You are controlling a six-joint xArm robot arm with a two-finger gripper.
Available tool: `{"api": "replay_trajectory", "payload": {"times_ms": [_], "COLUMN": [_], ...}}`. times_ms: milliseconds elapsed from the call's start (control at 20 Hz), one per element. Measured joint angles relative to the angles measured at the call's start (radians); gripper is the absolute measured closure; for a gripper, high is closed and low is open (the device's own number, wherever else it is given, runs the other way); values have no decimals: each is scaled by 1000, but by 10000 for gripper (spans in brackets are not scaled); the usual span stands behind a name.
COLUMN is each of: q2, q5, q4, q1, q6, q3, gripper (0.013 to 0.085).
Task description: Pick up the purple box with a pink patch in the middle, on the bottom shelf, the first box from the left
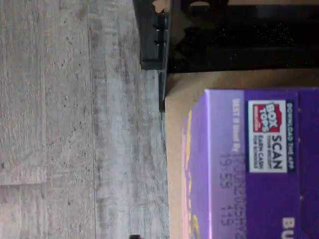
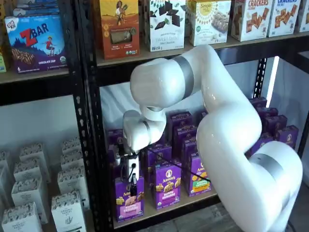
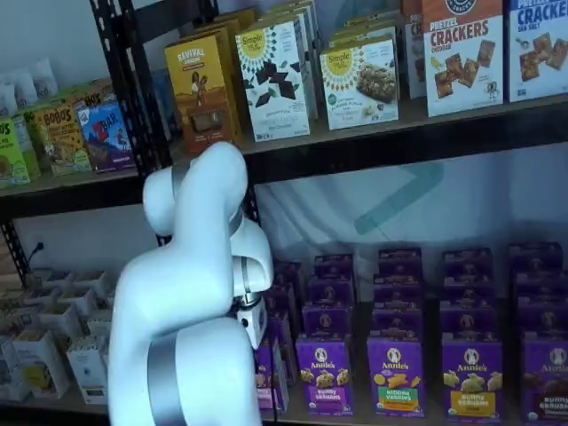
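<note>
The purple box (image 2: 129,202) with its pink patch stands upright at the left end of the bottom shelf (image 2: 166,210). My gripper (image 2: 132,182) hangs at the box's upper front, one black finger dark against the purple card, and holds nothing. The jaws stand open. In the wrist view the purple box's top (image 1: 259,164) with a Box Tops label lies close below, on the shelf's brown board (image 1: 184,99). In a shelf view the white arm (image 3: 191,293) covers most of the box (image 3: 270,377).
More purple boxes (image 2: 167,186) stand in rows to the right, one with a green panel (image 2: 195,181). A black perforated upright (image 2: 91,145) stands just left of the box. White cartons (image 2: 38,193) fill the neighbouring bay. Grey floor (image 1: 75,124) lies beyond the black rail (image 1: 153,40).
</note>
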Motion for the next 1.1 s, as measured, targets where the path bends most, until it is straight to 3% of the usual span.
{"api": "replay_trajectory", "payload": {"times_ms": [100,150,350,1100], "q2": [3,3,5,16], "q5": [5,7,20,51], "q4": [3,2,-5,-14], "q1": [-1,-1,-4,0], "q6": [-4,-3,1,14], "q3": [-6,-7,-12,-33], "gripper": [210,210,330,330]}}
